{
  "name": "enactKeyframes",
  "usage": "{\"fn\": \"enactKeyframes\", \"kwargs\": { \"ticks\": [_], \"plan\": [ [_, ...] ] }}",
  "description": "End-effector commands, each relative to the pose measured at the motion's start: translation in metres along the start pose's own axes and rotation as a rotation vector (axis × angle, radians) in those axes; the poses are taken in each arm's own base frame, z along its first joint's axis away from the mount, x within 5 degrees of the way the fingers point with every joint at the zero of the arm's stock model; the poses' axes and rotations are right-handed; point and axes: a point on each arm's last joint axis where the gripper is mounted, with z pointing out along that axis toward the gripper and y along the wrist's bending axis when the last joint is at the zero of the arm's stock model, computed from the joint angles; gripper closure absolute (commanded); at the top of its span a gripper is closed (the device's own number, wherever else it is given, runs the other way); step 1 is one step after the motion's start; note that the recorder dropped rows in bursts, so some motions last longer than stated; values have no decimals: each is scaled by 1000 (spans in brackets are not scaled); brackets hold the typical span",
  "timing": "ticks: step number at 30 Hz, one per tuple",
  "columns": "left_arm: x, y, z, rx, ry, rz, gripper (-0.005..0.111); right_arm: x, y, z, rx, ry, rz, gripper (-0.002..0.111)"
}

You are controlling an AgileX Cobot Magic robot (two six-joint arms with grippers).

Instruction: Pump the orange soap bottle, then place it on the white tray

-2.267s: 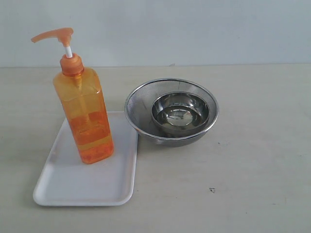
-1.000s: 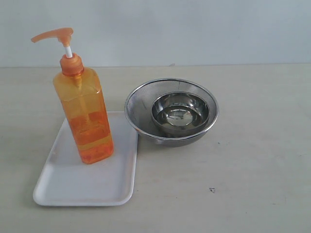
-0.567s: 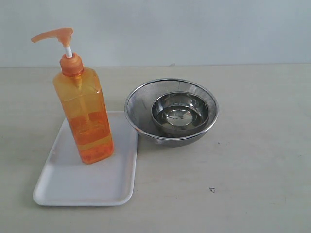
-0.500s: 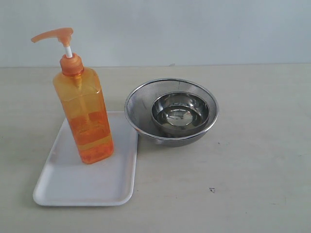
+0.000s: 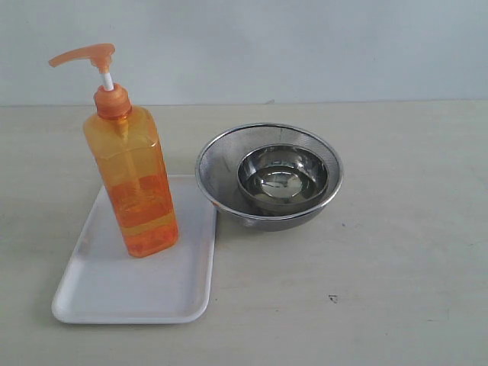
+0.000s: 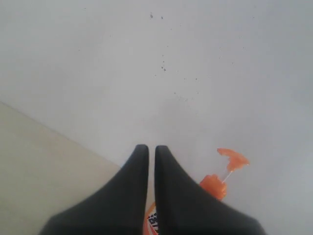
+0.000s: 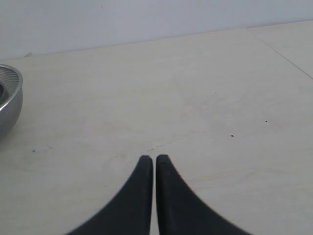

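The orange soap bottle [image 5: 133, 183] stands upright on the white tray [image 5: 114, 290] at the left of the exterior view, its pump head [image 5: 85, 55] raised on the white stem. Neither arm shows in that view. In the left wrist view my left gripper [image 6: 148, 148] is shut and holds nothing; the bottle's orange collar [image 6: 213, 187] and pump head [image 6: 233, 158] show beyond its black fingers, apart from them. My right gripper [image 7: 154, 158] is shut and empty above bare tabletop, away from the bottle.
A round steel strainer bowl [image 5: 221, 156] with a smaller steel bowl [image 5: 282, 177] inside it stands just right of the tray, touching its corner. Its rim [image 7: 10, 93] shows at the edge of the right wrist view. A pale wall rises behind the table.
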Motion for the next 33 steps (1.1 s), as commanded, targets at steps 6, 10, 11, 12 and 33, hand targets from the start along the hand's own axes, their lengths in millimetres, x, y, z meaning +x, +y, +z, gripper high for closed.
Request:
{"fn": "enactKeyframes", "kwargs": {
  "ticks": [6,10,11,12,33],
  "plan": [
    [-14,-24,30,58,196,101,102,-1,0,0,1,-8,-5,108],
    [-26,-41,53,149,236,155,102,-1,0,0,1,-8,-5,108],
    [-29,-44,60,160,236,148,102,-1,0,0,1,-8,-5,108],
    [-30,-45,66,161,241,121,102,-1,0,0,1,-8,-5,108],
    [26,-41,132,452,563,335,102,-1,0,0,3,-8,-9,108]
  ]
}}
